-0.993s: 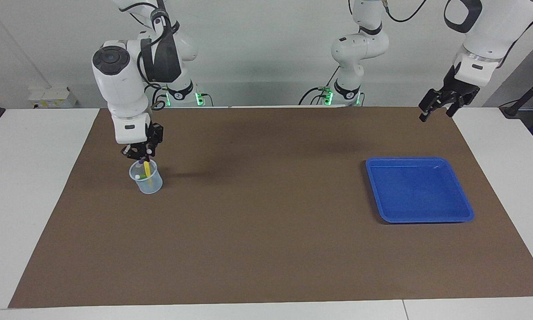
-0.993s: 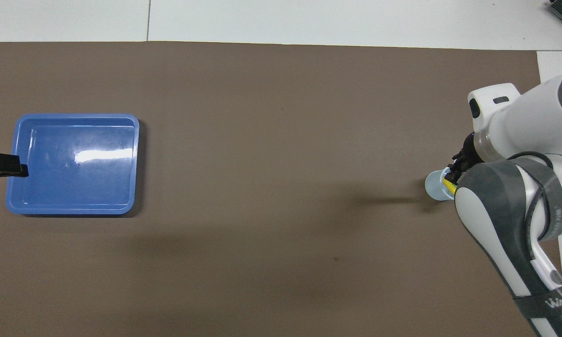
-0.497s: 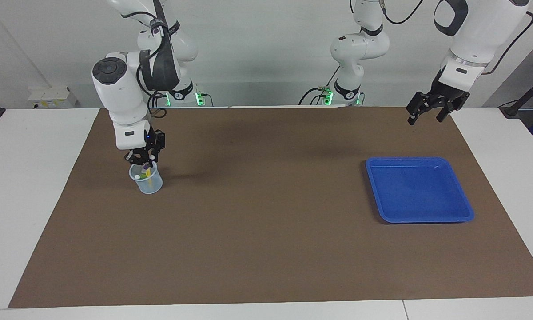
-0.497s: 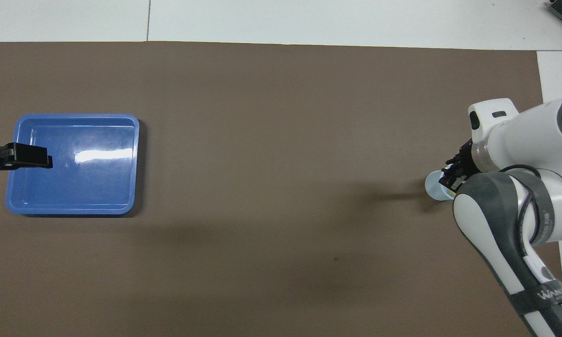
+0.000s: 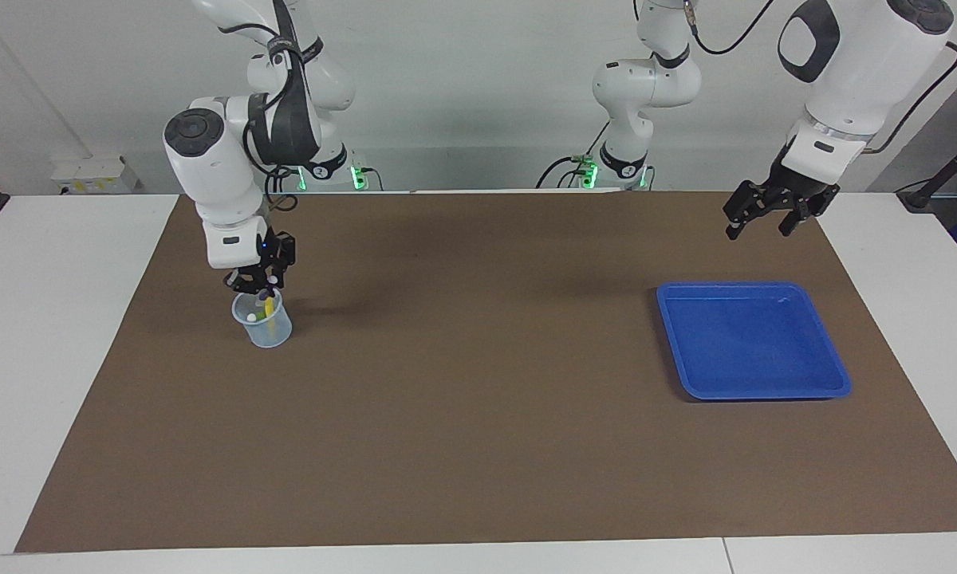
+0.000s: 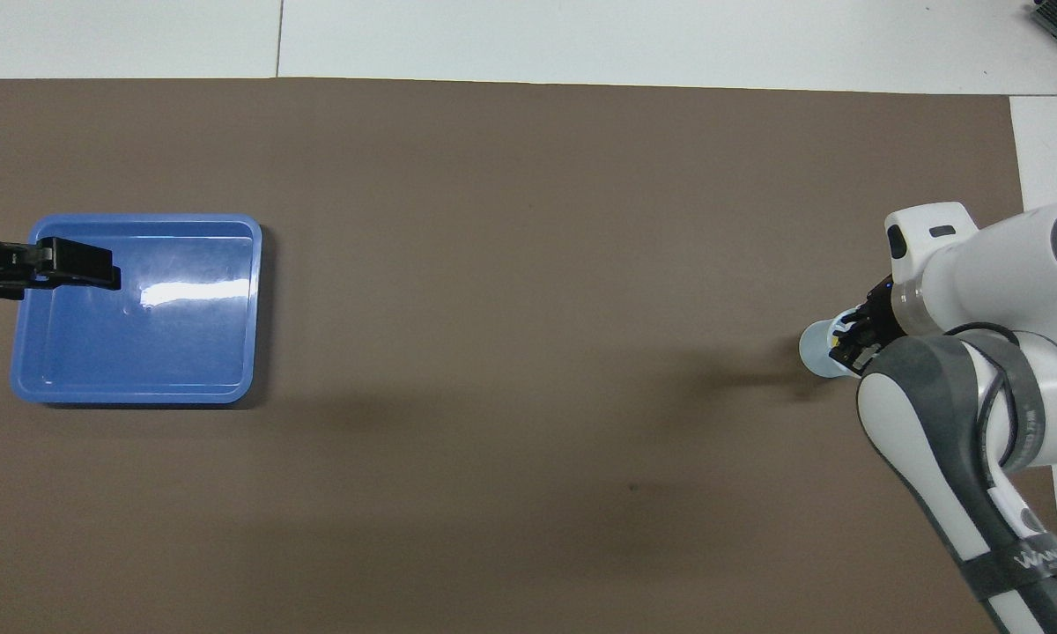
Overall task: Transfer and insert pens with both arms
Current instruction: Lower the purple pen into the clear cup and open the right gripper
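A brown mat (image 5: 478, 414) is covering most of the white bench (image 5: 56, 335), and a pale wall is running along the robots' end, where the two white arms with green lights at their bases (image 5: 630, 104) are standing.

The right gripper (image 5: 261, 288) is hanging just over the rim of a clear cup (image 5: 265, 327) at the right arm's end of the bench, its fingers pinched together. Whether they are gripping anything cannot be told. Directly under those fingers a yellow pen (image 5: 267, 307) is standing tilted inside the cup, and beside it the pale cap end of another pen (image 5: 249, 318) is showing at the rim.

The left gripper (image 5: 758, 223) is hovering with its fingers spread wide and holding nothing. Below those fingers, on the mat at the left arm's end, a blue tray (image 5: 754, 391) is lying flat.
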Motion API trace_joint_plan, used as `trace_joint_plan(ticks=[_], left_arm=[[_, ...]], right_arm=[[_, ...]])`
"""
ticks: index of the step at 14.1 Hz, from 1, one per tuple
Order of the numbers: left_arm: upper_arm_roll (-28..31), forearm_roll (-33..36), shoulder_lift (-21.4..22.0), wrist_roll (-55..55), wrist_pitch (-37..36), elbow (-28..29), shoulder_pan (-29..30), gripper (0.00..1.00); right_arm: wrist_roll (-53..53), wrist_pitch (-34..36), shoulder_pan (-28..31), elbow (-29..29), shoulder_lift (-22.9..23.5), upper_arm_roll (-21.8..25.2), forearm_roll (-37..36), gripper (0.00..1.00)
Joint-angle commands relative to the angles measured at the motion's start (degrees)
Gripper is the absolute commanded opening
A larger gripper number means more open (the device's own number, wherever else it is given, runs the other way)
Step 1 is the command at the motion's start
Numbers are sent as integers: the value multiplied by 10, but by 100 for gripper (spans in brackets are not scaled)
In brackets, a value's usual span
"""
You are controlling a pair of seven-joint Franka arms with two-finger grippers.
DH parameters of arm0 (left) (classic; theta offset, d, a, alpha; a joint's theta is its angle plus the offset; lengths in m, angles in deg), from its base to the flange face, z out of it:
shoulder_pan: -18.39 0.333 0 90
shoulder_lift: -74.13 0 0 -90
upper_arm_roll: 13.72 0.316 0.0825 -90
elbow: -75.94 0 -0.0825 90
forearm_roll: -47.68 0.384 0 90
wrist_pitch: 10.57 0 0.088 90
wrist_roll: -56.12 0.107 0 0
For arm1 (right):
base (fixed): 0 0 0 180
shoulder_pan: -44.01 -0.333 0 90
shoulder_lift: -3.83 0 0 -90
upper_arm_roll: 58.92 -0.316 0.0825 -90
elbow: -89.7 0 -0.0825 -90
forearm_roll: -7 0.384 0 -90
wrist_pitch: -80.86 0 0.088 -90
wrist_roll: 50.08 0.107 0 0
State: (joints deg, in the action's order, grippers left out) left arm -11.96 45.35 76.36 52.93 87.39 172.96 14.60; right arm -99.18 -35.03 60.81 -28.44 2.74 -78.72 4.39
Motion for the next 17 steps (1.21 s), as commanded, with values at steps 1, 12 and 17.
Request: trace_joint_plan(ticks=[1,12,17], left_arm=[[7,16,-36,3,-51,-80,-12,100],[-11,21,-29,5,-46,-83,-13,100],[-4,21,-29,5,-51,-83,-12,100]], right_arm=[[-18,-11,13,-20,-21,-8,15,97],[-12,0,2,26,-21,-10,15,100],[-6,4,-7,58,-55,-19,41,100]])
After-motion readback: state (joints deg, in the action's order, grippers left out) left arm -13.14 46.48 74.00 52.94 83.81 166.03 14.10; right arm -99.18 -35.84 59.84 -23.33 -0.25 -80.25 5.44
